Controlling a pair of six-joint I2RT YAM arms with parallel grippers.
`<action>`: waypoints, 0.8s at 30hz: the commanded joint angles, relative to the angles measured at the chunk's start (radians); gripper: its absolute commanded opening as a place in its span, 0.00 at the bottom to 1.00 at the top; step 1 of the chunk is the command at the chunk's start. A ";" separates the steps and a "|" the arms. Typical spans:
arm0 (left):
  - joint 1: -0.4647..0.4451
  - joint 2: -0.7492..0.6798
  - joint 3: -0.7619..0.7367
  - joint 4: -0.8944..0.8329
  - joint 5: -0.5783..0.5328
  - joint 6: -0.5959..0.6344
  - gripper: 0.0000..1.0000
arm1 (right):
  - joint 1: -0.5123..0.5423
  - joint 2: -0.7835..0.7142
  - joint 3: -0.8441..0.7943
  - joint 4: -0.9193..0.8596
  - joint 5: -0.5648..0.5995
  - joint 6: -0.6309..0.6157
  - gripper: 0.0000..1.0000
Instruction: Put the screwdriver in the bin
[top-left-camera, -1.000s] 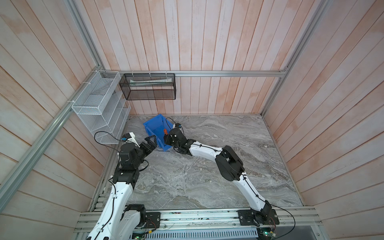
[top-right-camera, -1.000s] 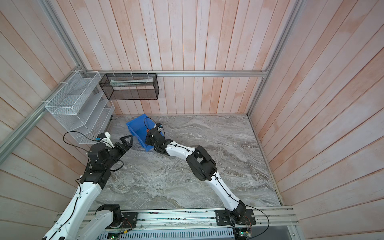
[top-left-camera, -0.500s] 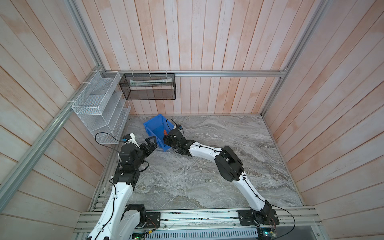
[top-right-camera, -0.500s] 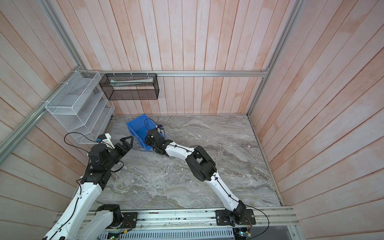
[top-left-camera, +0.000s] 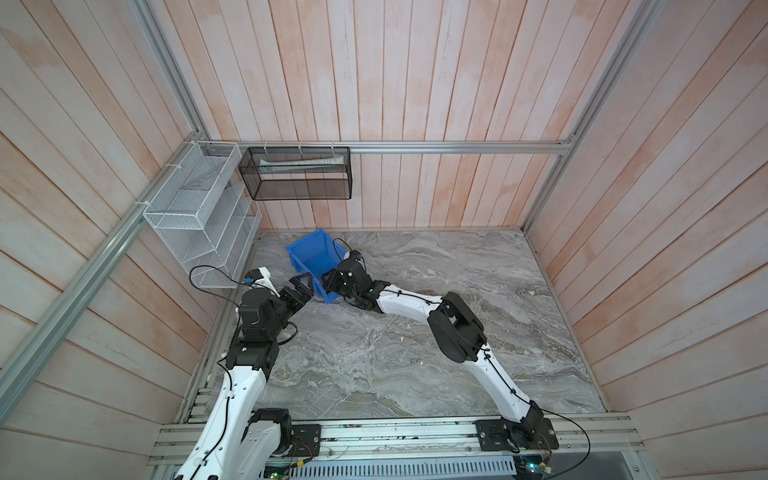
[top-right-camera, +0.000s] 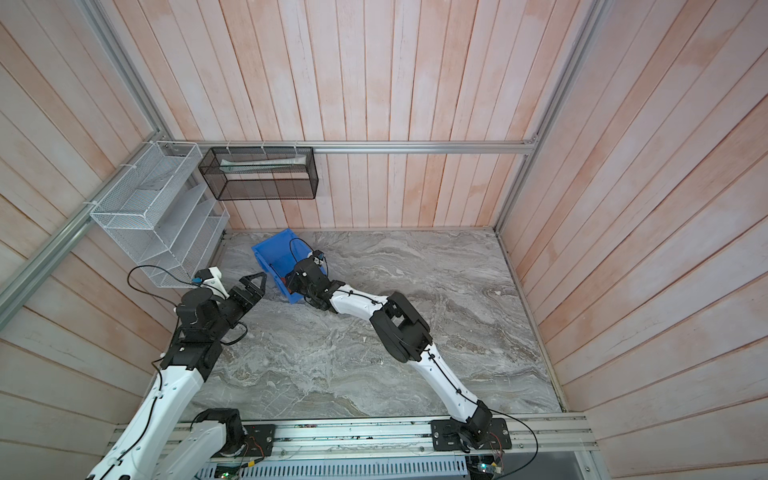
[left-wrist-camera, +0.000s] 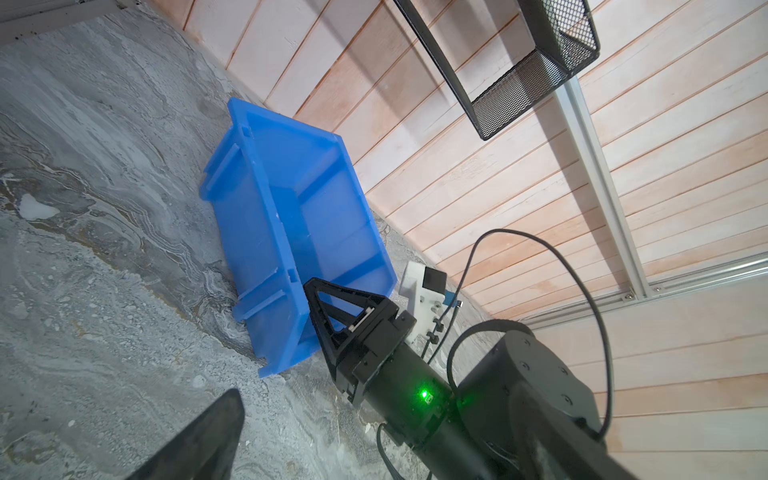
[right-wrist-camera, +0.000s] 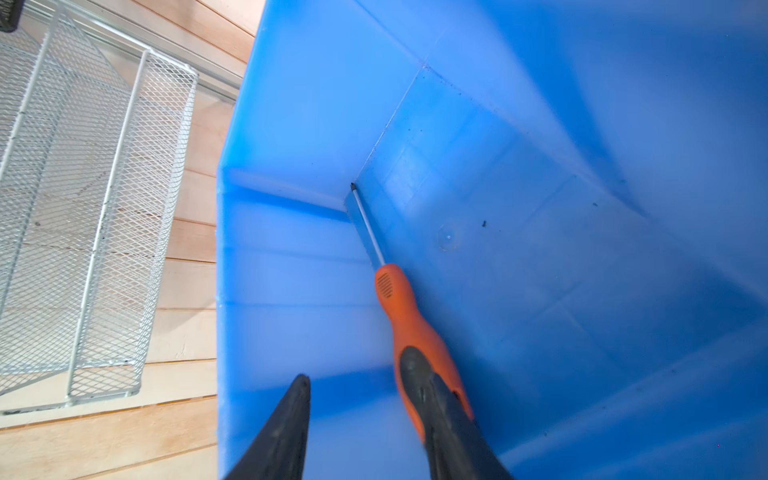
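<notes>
Marble tabletop (top-left-camera: 415, 345), plank walls (top-left-camera: 415, 83), blue bin (top-left-camera: 308, 252)

Bin (right-wrist-camera: 316, 104) blue; screwdriver (right-wrist-camera: 409, 316) orange-handled; tabletop (top-left-camera: 415, 353) grey marbled.

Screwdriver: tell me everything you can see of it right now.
Slim screwdriver: orange moulded handle with a ribbed patch, thin bright metal shaft, dark tip. It lies inside the blue bin, along the seam of floor and wall, tip in a corner. The right hand is over its rear end: one finger overlaps the handle, the other stands clear, so it is not clamped. Butt end hidden.
</notes>
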 joint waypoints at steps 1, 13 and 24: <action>0.006 -0.014 -0.013 -0.003 0.010 0.006 1.00 | 0.003 0.003 0.018 0.032 -0.025 -0.010 0.47; 0.007 -0.015 -0.006 -0.003 -0.018 0.013 1.00 | -0.002 -0.198 -0.140 0.131 0.007 -0.163 0.77; 0.007 0.026 0.031 0.055 -0.094 0.023 1.00 | -0.096 -0.639 -0.666 0.328 0.194 -0.406 0.98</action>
